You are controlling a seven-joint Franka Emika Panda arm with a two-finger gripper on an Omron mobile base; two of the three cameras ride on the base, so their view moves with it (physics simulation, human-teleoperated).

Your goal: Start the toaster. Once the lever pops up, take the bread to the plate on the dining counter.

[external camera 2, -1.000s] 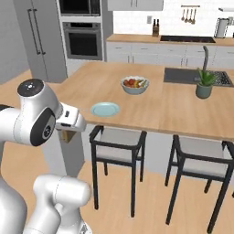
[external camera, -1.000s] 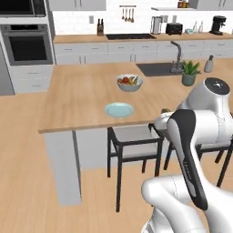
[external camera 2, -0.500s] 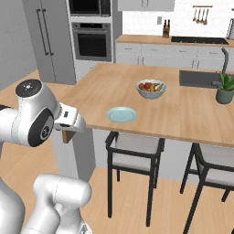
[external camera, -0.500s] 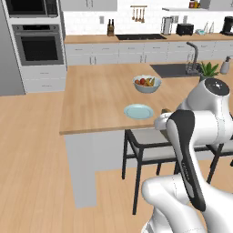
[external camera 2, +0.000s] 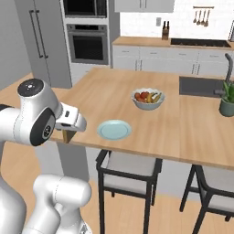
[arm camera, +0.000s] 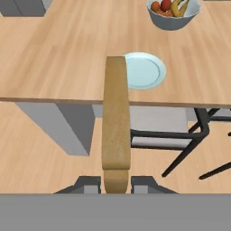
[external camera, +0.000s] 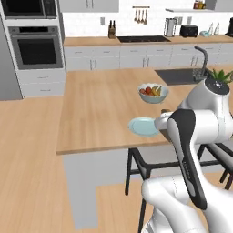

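My gripper [arm camera: 116,182] is shut on the bread [arm camera: 116,122], a tan-brown slice seen edge-on that reaches up the hand view. The slice hangs off the near edge of the dining counter [arm camera: 58,54], above the floor and a stool. The pale blue plate [arm camera: 144,71] lies on the counter just past the edge, slightly right of the bread's tip. In the right base view the gripper [external camera 2: 68,136] holds the bread [external camera 2: 69,135] left of the plate [external camera 2: 114,130]. The plate [external camera: 143,126] is also in the left base view. The black toaster [external camera: 189,31] stands on the far wall counter.
A white bowl of fruit [external camera 2: 148,98] sits on the dining counter [external camera 2: 183,123] beyond the plate. Dark stools [external camera 2: 130,167] stand under the near edge. A sink with a faucet [external camera: 202,59] and a potted plant [external camera 2: 226,98] are at the counter's right.
The whole picture has shifted: the base has driven closer to the dining counter, so the plate and bowl look nearer. The gripper still holds the bread the same way.
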